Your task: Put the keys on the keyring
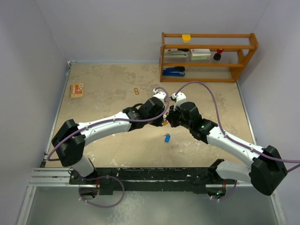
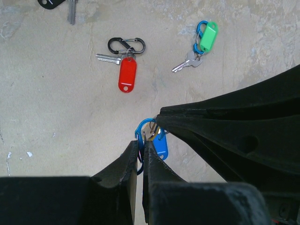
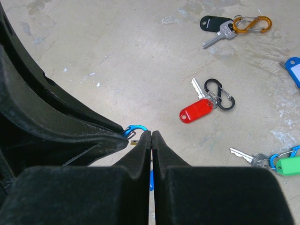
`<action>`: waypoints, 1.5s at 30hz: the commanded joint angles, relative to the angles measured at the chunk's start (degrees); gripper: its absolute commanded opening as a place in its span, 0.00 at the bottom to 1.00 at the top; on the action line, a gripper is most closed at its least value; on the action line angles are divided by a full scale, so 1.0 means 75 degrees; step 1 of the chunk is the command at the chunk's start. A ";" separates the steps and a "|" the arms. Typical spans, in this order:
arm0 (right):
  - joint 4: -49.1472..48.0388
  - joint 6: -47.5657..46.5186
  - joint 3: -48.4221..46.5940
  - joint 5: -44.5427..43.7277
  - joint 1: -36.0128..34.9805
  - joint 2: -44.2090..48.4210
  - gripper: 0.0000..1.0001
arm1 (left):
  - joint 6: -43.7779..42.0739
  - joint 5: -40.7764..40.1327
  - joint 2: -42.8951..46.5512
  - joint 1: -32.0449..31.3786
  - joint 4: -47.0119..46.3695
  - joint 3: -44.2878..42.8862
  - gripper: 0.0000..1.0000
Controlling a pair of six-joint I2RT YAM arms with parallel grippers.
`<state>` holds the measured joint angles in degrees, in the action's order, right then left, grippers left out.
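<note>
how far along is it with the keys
Looks done: the red-tag key, green-tag key and black-tag key each lie joined to a clip. In hand: the left gripper and right gripper, jaws shut, meet at the blue clip above a blue tag. Left: finishing that one; another blue tag at the right wrist view's edge, attachment unclear.
</note>
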<state>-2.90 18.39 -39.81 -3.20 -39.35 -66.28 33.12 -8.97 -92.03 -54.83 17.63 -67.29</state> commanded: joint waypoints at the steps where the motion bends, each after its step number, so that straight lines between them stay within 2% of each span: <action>1: -0.0146 -0.0153 0.0092 -0.0299 0.0003 0.0189 0.00 | -0.0256 0.0292 0.0497 -0.0037 -0.0327 -0.0093 0.00; 34: -0.0276 -0.0258 0.0046 -0.0628 -0.0003 0.0247 0.01 | -0.0271 0.0681 0.0505 -0.0037 -0.0644 0.0106 0.00; 37: -0.0264 -0.0272 0.0035 -0.0659 0.0000 0.0229 0.05 | -0.0269 0.0694 0.0506 -0.0037 -0.0660 0.0112 0.00; 41: -0.0270 -0.0250 0.0009 -0.0798 -0.0002 0.0216 0.17 | -0.0262 0.0724 0.0511 -0.0037 -0.0687 0.0118 0.00; 45: -0.0270 -0.0258 -0.0034 -0.0827 0.0000 0.0220 0.17 | -0.0257 0.0750 0.0540 -0.0037 -0.0721 0.0137 0.00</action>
<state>-3.31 17.28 -39.38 -7.16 -39.44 -65.45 31.83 -4.80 -91.15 -54.85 15.25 -66.63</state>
